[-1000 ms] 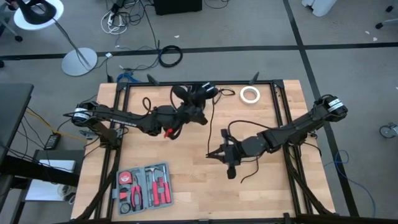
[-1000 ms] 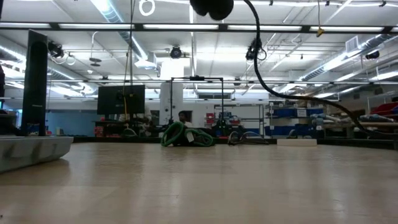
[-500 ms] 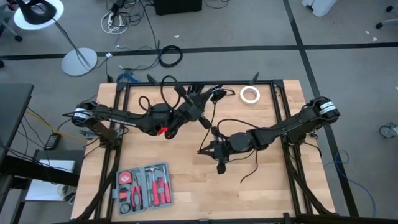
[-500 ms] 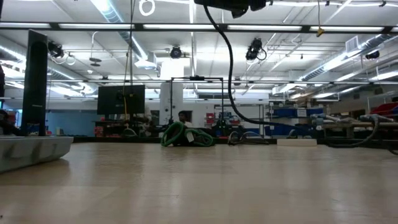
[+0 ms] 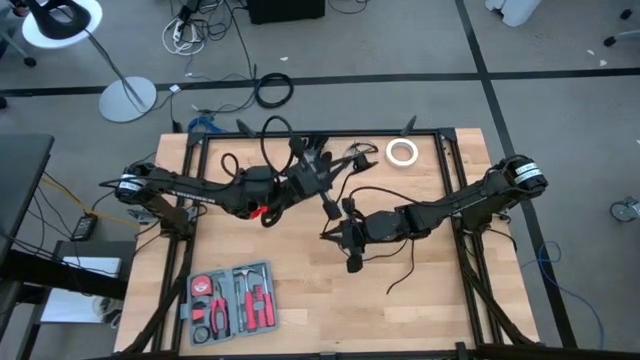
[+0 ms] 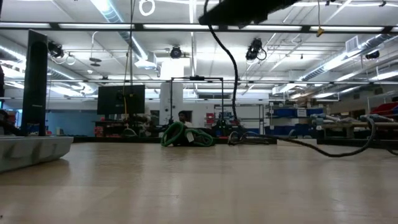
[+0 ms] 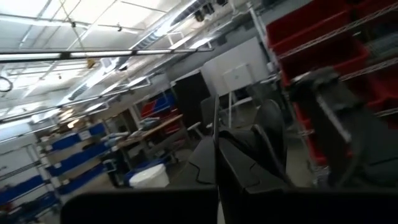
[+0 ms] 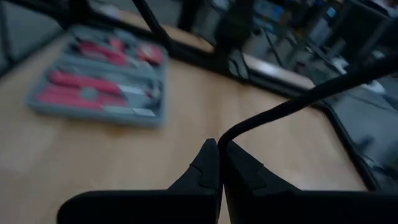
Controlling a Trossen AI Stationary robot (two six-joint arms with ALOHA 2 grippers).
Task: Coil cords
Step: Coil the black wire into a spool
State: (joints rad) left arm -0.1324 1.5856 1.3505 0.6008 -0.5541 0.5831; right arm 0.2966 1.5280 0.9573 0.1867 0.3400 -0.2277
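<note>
From above, the left gripper (image 5: 318, 172) is closed on a thin black flexible cord (image 5: 268, 140) that runs down from its tip toward the right gripper. Below it, the right gripper (image 5: 332, 234) is pinched shut on another stretch of cord, which trails away behind its wrist. The right wrist view shows that pinch and a grey tool case with red-handled tools (image 8: 99, 84) beyond; the low view shows cord hanging.
</note>
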